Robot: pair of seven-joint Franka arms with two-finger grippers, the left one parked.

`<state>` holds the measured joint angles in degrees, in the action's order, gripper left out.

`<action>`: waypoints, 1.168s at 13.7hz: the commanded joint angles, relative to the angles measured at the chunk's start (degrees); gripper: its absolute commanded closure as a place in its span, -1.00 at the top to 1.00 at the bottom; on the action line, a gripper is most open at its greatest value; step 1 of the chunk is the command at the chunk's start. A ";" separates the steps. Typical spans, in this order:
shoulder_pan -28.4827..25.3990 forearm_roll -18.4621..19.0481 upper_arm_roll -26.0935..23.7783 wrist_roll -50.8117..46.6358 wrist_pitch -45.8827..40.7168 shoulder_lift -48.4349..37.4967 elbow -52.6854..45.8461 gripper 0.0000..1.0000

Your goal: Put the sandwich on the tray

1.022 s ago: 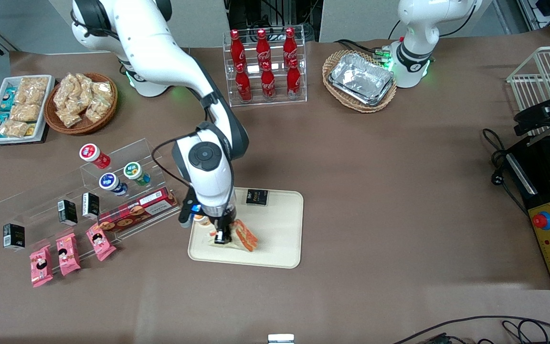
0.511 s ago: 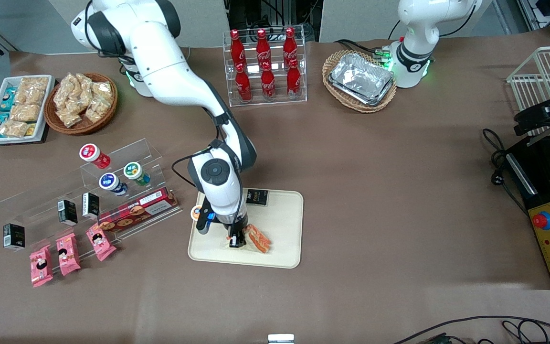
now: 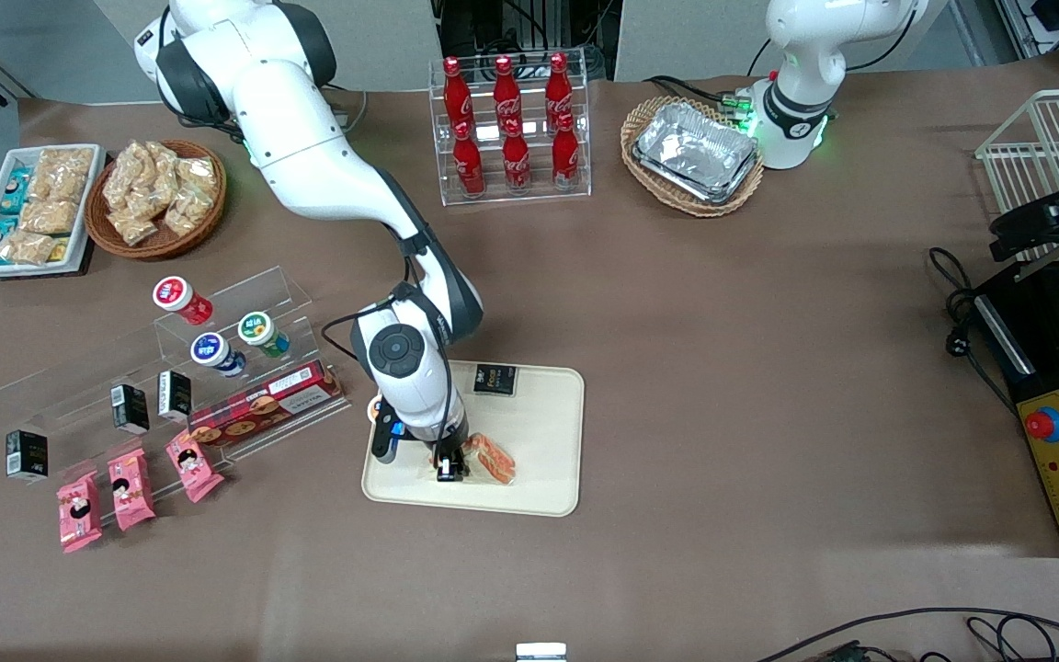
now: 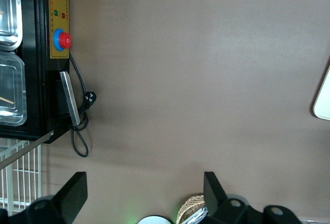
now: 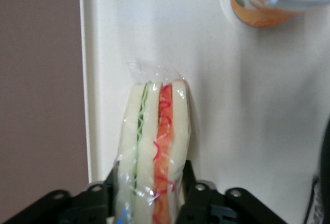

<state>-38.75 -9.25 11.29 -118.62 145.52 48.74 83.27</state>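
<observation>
I found the pincer (image 3: 448, 471) lower than half a second earlier, now letting go of the sandwich (image 3: 491, 458), which stood on edge between its fingers, just above the tray (image 3: 543, 432) floor near the rim. I judged full release the remaining step.

A brown table (image 3: 723, 386) carries the tray (image 3: 548, 432) near its middle. The gripper (image 3: 449, 471) hangs over the tray. Toward the working arm's end lie pink packets (image 3: 130, 487); a foil-tray basket (image 3: 693, 154) sits toward the parked arm's end.

gripper (image 3: 449, 472) | lowered | sandwich (image 3: 491, 458) closer to tray (image 3: 543, 432)
</observation>
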 commanded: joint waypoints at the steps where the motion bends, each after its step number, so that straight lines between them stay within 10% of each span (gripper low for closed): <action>1: 1.14 -1.04 -0.40 1.55 -0.15 1.28 -2.41 1.00; 8: 1.75 0.01 0.74 3.73 -9.61 -9.34 -1.71 1.00; 16: 11.32 0.37 0.84 49.72 -34.83 -24.20 -1.09 1.00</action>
<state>-31.02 -9.10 12.76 -85.33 118.19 29.33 80.45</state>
